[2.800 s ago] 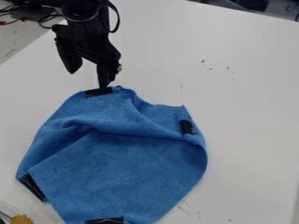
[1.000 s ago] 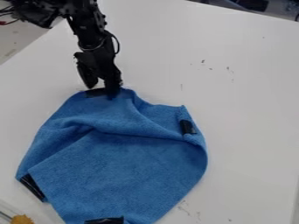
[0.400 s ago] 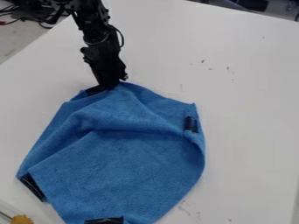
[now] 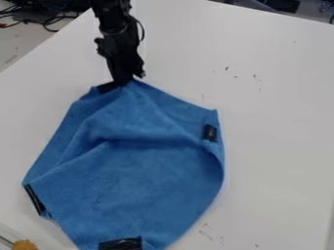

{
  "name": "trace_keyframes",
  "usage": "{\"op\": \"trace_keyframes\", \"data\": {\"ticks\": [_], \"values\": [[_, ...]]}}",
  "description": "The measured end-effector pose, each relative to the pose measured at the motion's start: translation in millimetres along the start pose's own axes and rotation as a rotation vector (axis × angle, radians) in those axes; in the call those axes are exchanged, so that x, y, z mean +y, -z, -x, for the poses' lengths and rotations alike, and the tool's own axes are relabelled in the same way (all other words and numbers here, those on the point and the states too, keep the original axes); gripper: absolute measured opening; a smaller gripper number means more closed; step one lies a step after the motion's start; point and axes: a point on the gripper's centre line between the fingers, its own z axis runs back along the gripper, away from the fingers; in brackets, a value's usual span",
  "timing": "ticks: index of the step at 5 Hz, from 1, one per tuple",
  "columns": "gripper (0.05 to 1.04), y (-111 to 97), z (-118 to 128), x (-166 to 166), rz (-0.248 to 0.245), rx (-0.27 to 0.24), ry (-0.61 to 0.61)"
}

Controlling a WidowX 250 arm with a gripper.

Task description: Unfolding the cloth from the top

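Cloth (image 4: 140, 180), blue and only partly opened out, lies on the counter (image 4: 277, 127), its top edge pinched by the gripper (image 4: 124, 81). The gripper hangs at the very peak of the cloth, just beside the black strip (image 4: 109, 88) on that top edge, and seems to be pressed together on the fabric there. From this hold the cloth spreads down the view, its long axis running from the gripper toward the near side of the counter. Nearly all of the fabric thus lies below the gripper, with somewhat more of it to the right than to the left.

Just below the grip the fabric rises in slanting ridges, and farther down a soft fold (image 4: 111, 142) crosses the middle. Beyond that, a second strip (image 4: 209, 133) sits by the right-hand corner, a third (image 4: 34, 200) by the left edge, and a fourth (image 4: 120, 243) at the bottom. Past the cloth, the counter's left edge slants up toward the arm, and its far edge crosses the upper right.

The unfolding looks well under way but unfinished. The next move likely calls for a pull along that long axis, up the view toward the counter's far edge, so that the middle fold flattens. Too steep a lift could drag the whole cloth, or let the pinched edge slip.
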Motion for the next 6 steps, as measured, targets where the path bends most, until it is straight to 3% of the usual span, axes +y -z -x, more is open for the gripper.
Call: {"op": "trace_keyframes", "data": {"ticks": [1,2,3,4,5,6], "values": [[0.059,-4,-28,19,-0.023,-0.051,0.061],[0.059,11,-30,35,-0.005,-0.058,0.05],[0.059,30,-21,42,0.048,-0.056,0.015],[0.081,39,-27,46,0.094,-0.073,0.079],[0.24,42,-38,48,0.091,-0.081,0.131],[0.502,42,-45,49,0.055,-0.065,0.187]]}}
